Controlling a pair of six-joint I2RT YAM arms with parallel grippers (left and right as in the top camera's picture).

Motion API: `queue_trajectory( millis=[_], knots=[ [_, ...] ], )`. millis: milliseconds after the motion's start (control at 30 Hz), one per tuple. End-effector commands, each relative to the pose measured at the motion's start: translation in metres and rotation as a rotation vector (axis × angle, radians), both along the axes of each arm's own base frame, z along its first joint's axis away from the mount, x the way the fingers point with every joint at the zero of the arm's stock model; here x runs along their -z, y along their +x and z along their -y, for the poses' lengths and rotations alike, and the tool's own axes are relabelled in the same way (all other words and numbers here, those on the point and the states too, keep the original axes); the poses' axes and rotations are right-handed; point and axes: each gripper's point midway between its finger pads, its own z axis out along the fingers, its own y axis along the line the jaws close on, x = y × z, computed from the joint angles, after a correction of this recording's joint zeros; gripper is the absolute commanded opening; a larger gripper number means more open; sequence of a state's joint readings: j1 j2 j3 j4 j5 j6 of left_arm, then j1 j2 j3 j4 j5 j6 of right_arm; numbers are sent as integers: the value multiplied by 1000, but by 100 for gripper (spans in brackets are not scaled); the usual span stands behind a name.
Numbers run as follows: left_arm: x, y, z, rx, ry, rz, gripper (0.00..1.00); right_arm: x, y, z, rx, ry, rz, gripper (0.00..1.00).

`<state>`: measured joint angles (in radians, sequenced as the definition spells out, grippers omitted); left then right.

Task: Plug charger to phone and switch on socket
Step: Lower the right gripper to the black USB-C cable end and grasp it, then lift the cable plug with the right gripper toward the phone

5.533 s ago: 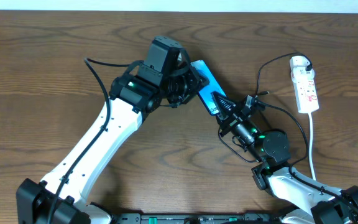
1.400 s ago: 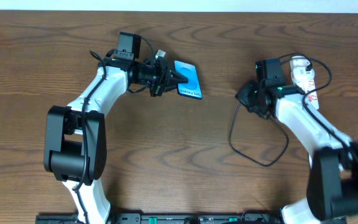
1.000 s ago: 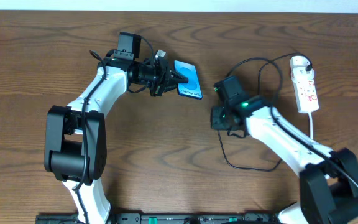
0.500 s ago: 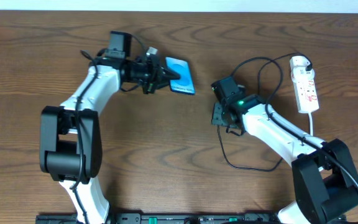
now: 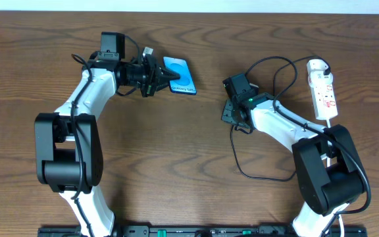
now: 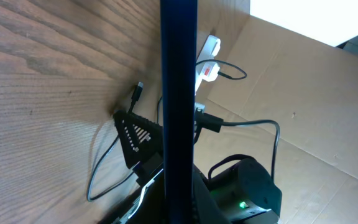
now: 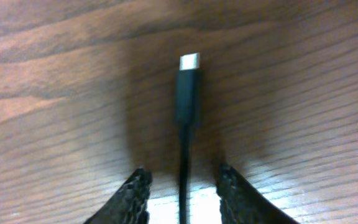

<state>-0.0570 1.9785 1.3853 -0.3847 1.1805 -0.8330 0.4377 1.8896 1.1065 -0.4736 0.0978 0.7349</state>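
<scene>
My left gripper [image 5: 164, 74] is shut on the left edge of the phone [image 5: 179, 75], whose light blue screen faces up at the back left. In the left wrist view the phone [image 6: 178, 93] is a dark bar seen edge-on. My right gripper [image 5: 229, 114] stands open, low over the table right of centre. The charger [image 7: 188, 93] lies on the wood between its fingertips [image 7: 136, 190], touching neither, its metal plug tip pointing away. The black cable loops [image 5: 266, 178] across the table. At the far right lies the white socket [image 5: 324, 91].
The socket's white cord [image 5: 330, 141] runs toward the front right. The left wrist view also shows the right gripper [image 6: 135, 134], the plug tip [image 6: 139, 91] and the socket [image 6: 207, 55]. Bare wooden table [image 5: 176, 158] lies between the arms.
The left arm has carried the phone further left. The right gripper has shifted slightly toward the front, its jaws opening wide and then narrowing around the cable end.
</scene>
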Motion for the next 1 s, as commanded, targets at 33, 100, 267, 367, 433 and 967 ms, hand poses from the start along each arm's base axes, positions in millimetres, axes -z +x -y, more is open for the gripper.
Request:
queue_trajectory(
  millis=[33, 100, 267, 367, 433, 967],
  knots=[
    [-18, -1, 3, 31, -39, 52, 7, 15, -11, -7, -11, 11, -55, 25],
    [-18, -1, 3, 31, -39, 52, 8, 15, -13, -9, -16, 21, -65, 20],
    [-17, -1, 3, 29, -35, 52, 8, 14, -16, -16, -30, 75, -92, 1],
    [-17, -1, 3, 29, -34, 53, 7, 3, -14, -18, -21, 161, -101, 1],
    [-15, -6, 3, 33, -36, 19, 7, -23, -6, -18, -55, 268, -70, 1],
    [-67, -12, 72, 254, -198, 357, 7, -250, -84, -5, -808, 758, 476, 1]
  ],
)
